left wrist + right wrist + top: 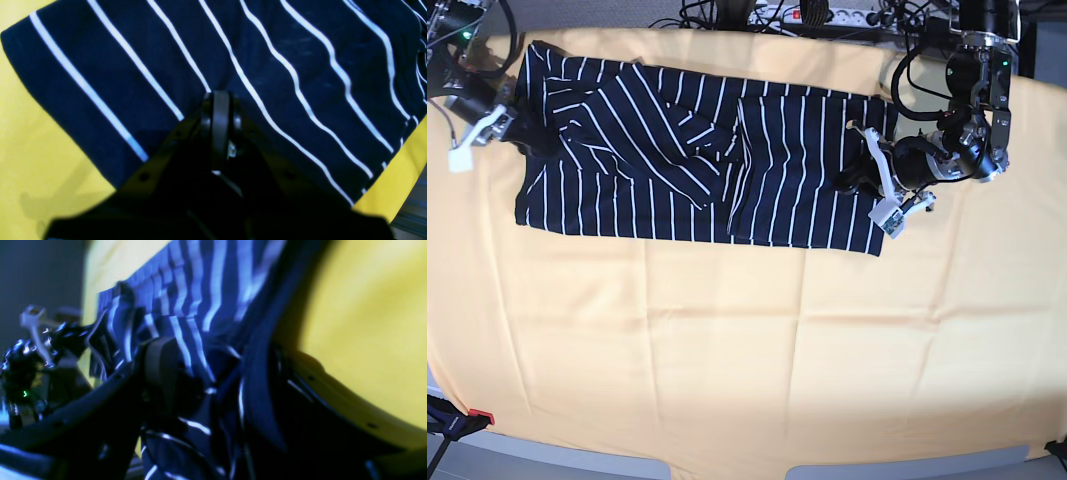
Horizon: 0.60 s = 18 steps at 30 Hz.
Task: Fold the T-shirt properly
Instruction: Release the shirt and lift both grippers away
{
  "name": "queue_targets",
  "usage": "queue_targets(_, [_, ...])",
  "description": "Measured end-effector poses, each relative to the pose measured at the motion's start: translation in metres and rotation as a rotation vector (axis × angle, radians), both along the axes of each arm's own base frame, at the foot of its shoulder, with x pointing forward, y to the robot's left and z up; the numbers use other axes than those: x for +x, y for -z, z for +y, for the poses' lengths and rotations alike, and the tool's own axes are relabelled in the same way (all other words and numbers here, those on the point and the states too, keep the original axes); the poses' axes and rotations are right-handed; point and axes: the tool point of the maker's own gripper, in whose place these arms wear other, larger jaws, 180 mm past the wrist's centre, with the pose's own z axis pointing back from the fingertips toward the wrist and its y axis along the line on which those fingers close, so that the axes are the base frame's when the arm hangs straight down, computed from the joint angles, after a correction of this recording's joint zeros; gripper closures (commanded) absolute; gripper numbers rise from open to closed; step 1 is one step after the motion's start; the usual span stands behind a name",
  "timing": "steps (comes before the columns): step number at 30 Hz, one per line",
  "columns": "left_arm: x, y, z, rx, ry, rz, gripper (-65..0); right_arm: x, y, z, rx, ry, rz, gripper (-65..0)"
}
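The T-shirt is dark navy with thin white stripes and lies spread sideways across the far part of the table, partly folded over itself in the middle. My left gripper is at its right end. In the left wrist view the left gripper has its fingertips together on the T-shirt, with creases running to them. My right gripper is at the shirt's far left edge. In the right wrist view the right gripper is still part open, with bunched T-shirt between its fingers.
A yellow cloth covers the whole table under the shirt. Cables and a power strip lie along the back edge. The table's front edge curves along the bottom. A small red and black fixture sits at the lower left corner.
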Motion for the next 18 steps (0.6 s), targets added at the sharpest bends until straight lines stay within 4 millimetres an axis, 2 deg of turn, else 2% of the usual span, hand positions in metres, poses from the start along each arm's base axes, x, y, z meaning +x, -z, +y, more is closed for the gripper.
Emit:
queue_targets(4, [0.0,0.0,0.0,0.001,0.0,0.0,0.0,0.008,0.002,0.02,0.009,-0.058,-0.009,-37.6])
queue_targets(6, [0.0,0.0,0.0,0.0,0.0,0.0,0.0,0.011,0.002,0.024,0.007,-0.074,-0.012,-34.6])
queue_targets(8, [0.0,0.0,0.0,0.0,0.0,0.0,0.0,0.01,0.005,0.024,-0.011,-0.092,0.001,-24.9])
queue_targets(10, [0.0,0.0,0.0,0.0,0.0,0.0,0.0,0.011,0.005,0.024,-0.023,-0.106,0.004,-10.2])
queue_targets(12, [0.0,-0.001,0.0,-0.007,0.001,0.001,0.0,0.012,0.004,0.021,-0.027,-0.101,0.002,-0.2])
queue_targets(16, [0.004,-0.005,-0.001,-0.008,0.007,-0.001,0.0,0.016,0.002,0.017,-0.035,-0.091,-0.001,0.0])
queue_targets(18, [0.013,-0.013,0.0,-0.024,-0.023,-0.009,0.0,0.017,0.0,0.016,-0.047,-0.088,-0.004,0.0])
